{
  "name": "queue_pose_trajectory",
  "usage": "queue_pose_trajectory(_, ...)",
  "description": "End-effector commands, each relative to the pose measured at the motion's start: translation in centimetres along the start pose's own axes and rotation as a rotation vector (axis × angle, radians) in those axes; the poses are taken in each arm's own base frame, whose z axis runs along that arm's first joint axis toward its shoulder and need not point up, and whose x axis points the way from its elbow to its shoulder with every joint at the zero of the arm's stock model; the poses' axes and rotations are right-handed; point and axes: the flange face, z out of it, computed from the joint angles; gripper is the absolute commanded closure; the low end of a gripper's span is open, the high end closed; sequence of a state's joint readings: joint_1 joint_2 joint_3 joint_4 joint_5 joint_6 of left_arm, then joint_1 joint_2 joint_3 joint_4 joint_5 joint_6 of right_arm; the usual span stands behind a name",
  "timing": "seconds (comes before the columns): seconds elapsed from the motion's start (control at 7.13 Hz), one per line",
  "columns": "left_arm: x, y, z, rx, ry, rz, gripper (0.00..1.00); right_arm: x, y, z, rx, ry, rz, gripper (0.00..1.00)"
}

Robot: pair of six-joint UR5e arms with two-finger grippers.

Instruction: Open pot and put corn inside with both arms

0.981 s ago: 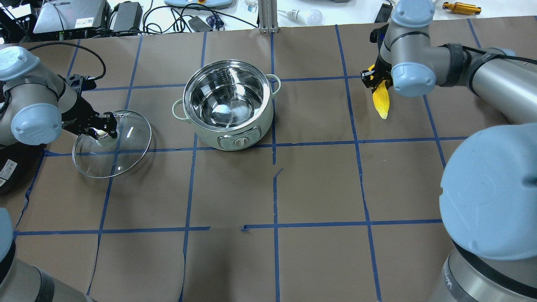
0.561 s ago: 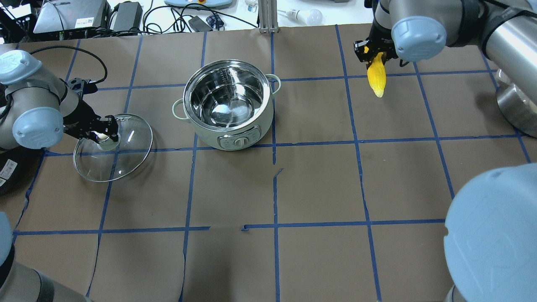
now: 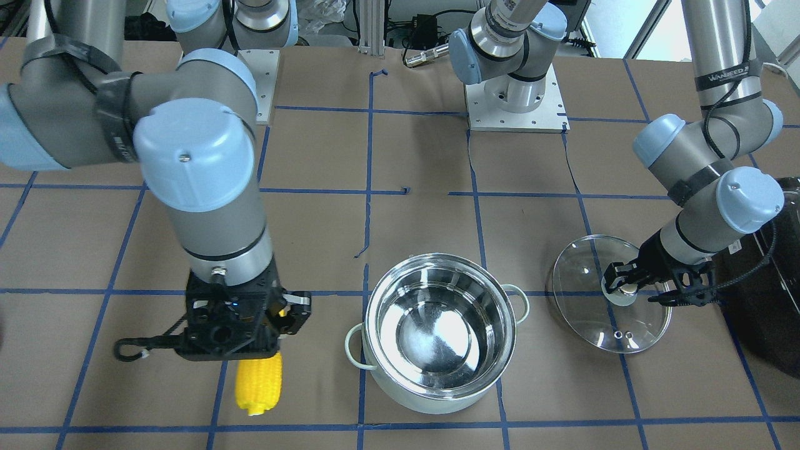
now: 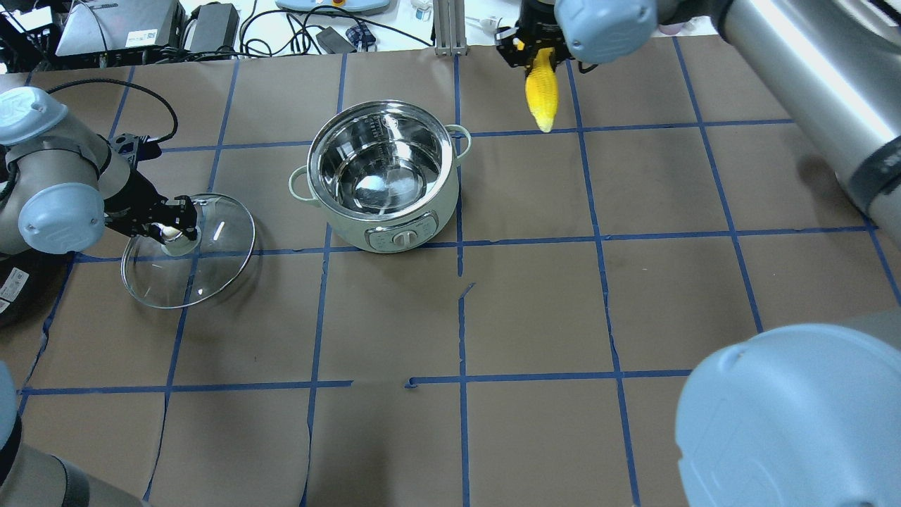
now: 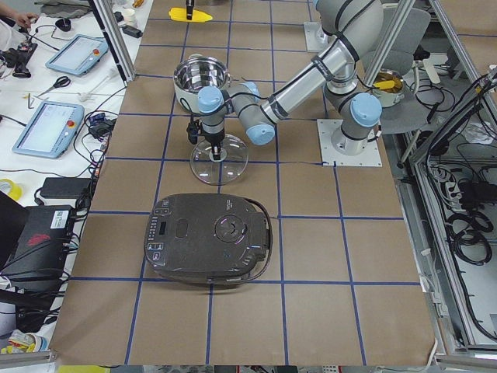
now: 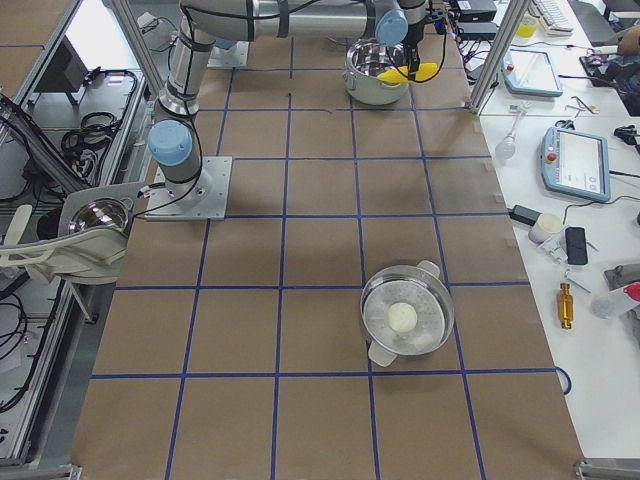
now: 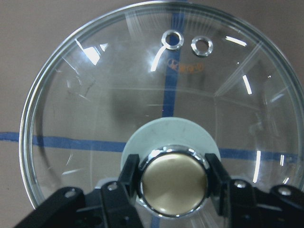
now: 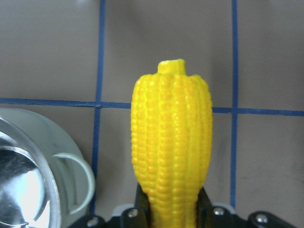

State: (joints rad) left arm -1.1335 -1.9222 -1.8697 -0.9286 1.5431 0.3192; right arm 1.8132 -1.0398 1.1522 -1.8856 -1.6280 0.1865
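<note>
The pot (image 4: 383, 176) stands open and empty at the table's middle; it also shows in the front view (image 3: 440, 331). Its glass lid (image 4: 188, 243) lies on the table to the pot's left, and my left gripper (image 4: 171, 229) is shut on the lid's knob (image 7: 173, 180). My right gripper (image 4: 538, 53) is shut on the yellow corn (image 4: 542, 95), held in the air to the right of and beyond the pot. The corn hangs tip down (image 3: 258, 384). In the right wrist view the corn (image 8: 172, 142) is beside the pot's handle (image 8: 71, 183).
A large black appliance (image 5: 208, 239) sits at the table's left end, next to the lid. A second steel pot (image 6: 407, 315) with a white thing inside stands far to the right. Cables and devices lie past the far edge (image 4: 211, 24).
My right gripper has lifted the corn and carried it left and farther back, toward the pot. My left gripper and the lid have stayed nearly still.
</note>
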Motion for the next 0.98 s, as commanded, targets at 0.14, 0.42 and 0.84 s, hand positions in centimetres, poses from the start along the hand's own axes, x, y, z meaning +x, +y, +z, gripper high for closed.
queue_pose_trajectory(0.14, -0.1, -0.1, -0.1, 0.003, -0.001, -0.005, 0.27, -15.5, 3.6, 3.7, -0.015, -0.042, -0.078, 0.87)
queue_pose_trajectory(0.42, 0.4, 0.3, -3.4, 0.044, -0.029, -0.004, 0.11, -20.6, 5.5, 6.3, -0.038, -0.046, -0.061, 0.87)
queue_pose_trajectory(0.84, 3.3, 3.9, -14.6, 0.067, -0.027, 0.019, 0.00, -21.8, 5.9, 10.7, -0.059, -0.038, -0.078, 0.85)
